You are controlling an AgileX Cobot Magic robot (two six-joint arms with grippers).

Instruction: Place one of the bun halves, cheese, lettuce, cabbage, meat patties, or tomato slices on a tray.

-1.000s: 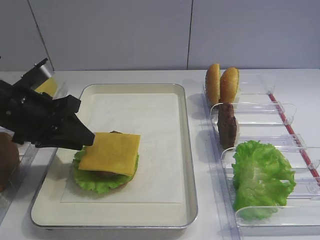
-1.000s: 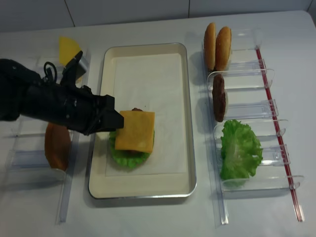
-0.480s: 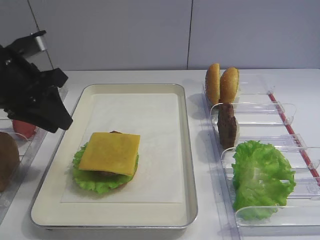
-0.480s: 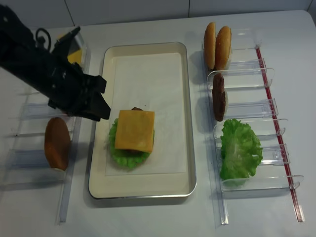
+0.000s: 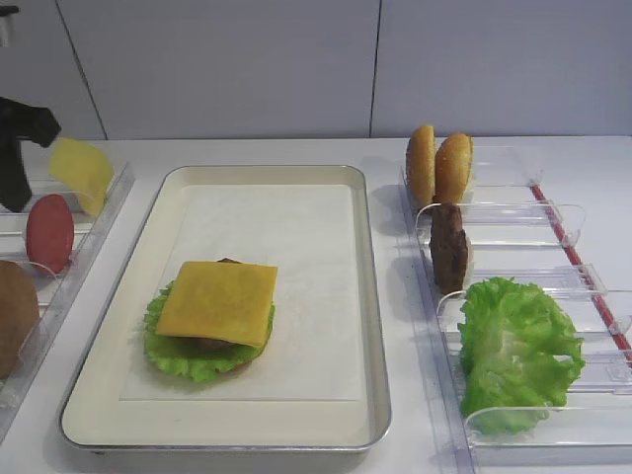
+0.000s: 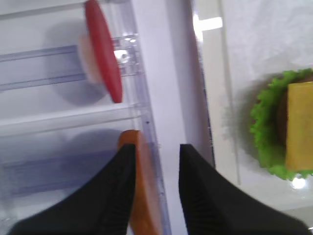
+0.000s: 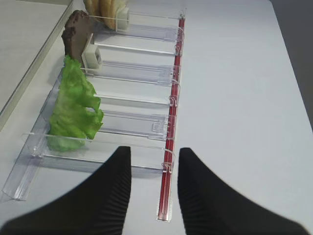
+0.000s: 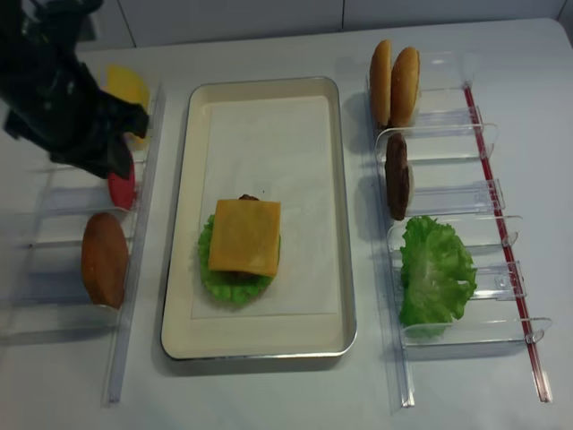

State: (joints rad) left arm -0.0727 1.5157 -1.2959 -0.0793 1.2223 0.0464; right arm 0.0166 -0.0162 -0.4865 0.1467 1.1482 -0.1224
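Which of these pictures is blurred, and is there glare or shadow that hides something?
The left wrist view is soft all over, with the tomato slice smeared and a bright glare spot on the tray rim. The right wrist view is sharp on the lettuce. Both high views are evenly lit, with only faint shadows.

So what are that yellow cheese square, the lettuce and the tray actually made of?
The cheese looks like smooth matte plastic or rubber: uniform colour, crisp square edges, lying stiffly flat. The lettuce in the clear bin seems moulded plastic or fabric, evenly bright green and holding its ruffles upright. The tray looks like cream-coated metal or plastic with a shiny metallic rim and a white paper liner. None is certain by sight.
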